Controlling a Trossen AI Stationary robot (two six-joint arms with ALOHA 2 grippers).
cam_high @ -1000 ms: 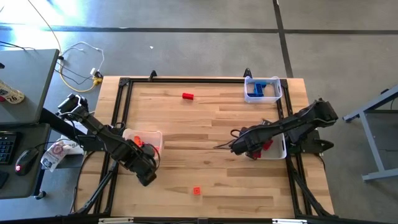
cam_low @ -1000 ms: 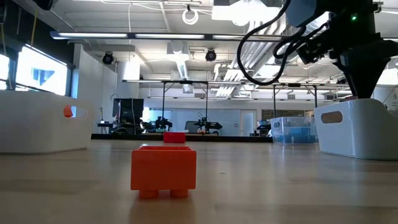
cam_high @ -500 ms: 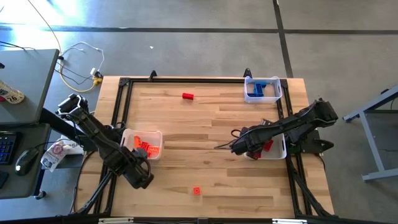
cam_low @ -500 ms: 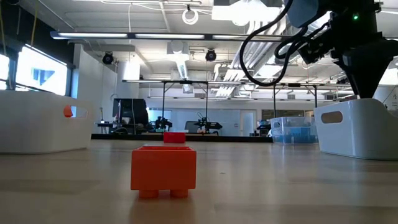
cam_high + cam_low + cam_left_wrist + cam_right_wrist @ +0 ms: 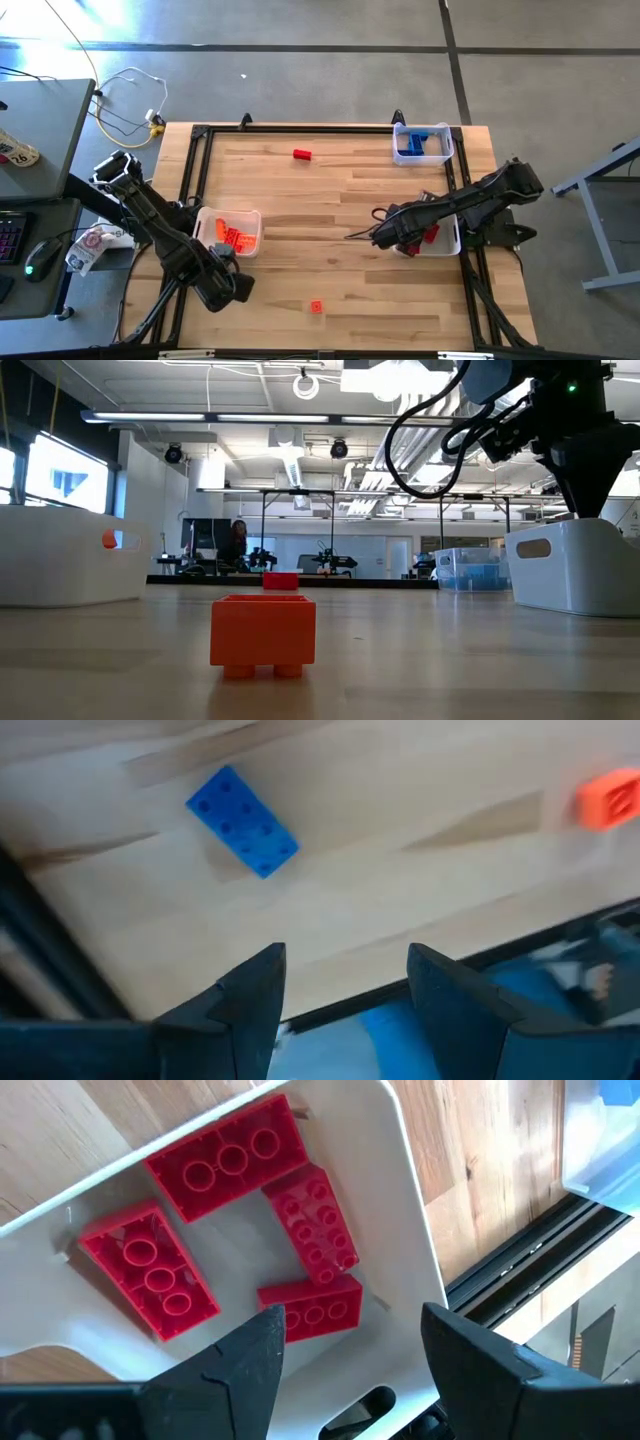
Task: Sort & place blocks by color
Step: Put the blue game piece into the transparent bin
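My left gripper [image 5: 228,290] [image 5: 345,978] is open and empty, hovering near the table's near-left corner, just nearward of the orange tray [image 5: 204,215]. Its wrist view shows a blue block [image 5: 243,808] and an orange block [image 5: 608,798] lying flat on the wood. The orange block [image 5: 316,307] [image 5: 263,628] sits near the near edge. A red block [image 5: 302,154] [image 5: 281,581] lies near the far edge. My right gripper [image 5: 385,238] [image 5: 345,1335] is open over the left end of the red tray [image 5: 452,240], which holds several red blocks [image 5: 230,1165].
A white tray with blue blocks [image 5: 422,143] stands at the far-right corner. The orange tray holds several orange blocks [image 5: 232,236]. A black frame rail [image 5: 188,200] runs round the table. The table's middle is bare wood [image 5: 330,215]. A person [image 5: 238,538] stands far off in the room.
My left gripper has drawn back from beside the orange tray toward the table's near edge, uncovering the tray and its orange blocks. The right arm and the loose blocks have kept still.
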